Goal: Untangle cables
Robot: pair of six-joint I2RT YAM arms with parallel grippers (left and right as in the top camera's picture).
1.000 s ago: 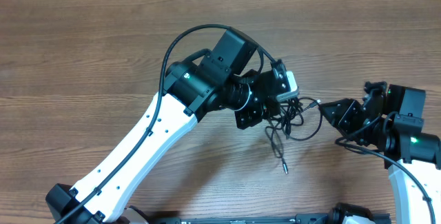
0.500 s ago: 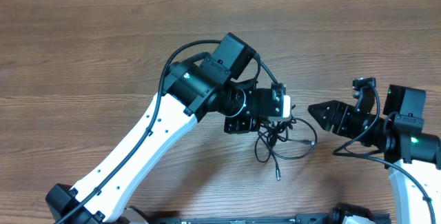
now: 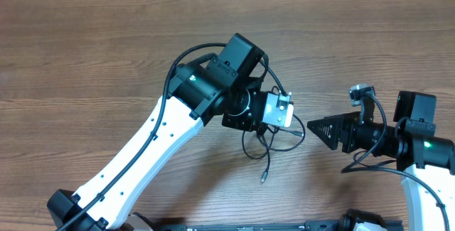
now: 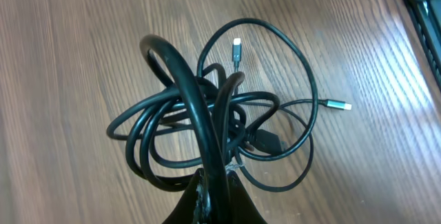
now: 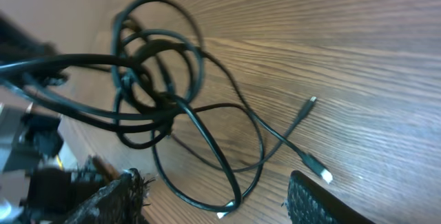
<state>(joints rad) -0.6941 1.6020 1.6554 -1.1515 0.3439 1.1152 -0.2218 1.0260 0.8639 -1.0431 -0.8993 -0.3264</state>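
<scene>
The cables [image 3: 264,144] are thin black cords in a tangled clump of loops over the middle of the wooden table, with one plug end [image 3: 263,178] trailing toward the front. My left gripper [image 3: 274,119] is shut on a thicker loop of the clump [image 4: 227,114], pinched between its fingers [image 4: 215,182]. Two silver plug ends [image 4: 236,45] [image 4: 339,105] hang loose above the wood. My right gripper [image 3: 313,126] is just right of the clump, apart from it. In the right wrist view its fingers [image 5: 213,189] are spread wide, with cable loops [image 5: 158,79] in front of and between them.
The wooden table [image 3: 85,60] stretches to the left and to the back. The left arm's white link [image 3: 156,146] runs diagonally from the front left. The right arm's base [image 3: 426,153] is at the right edge.
My left gripper has drawn the clump left, and the trailing plug moved with it. My right gripper has swung left.
</scene>
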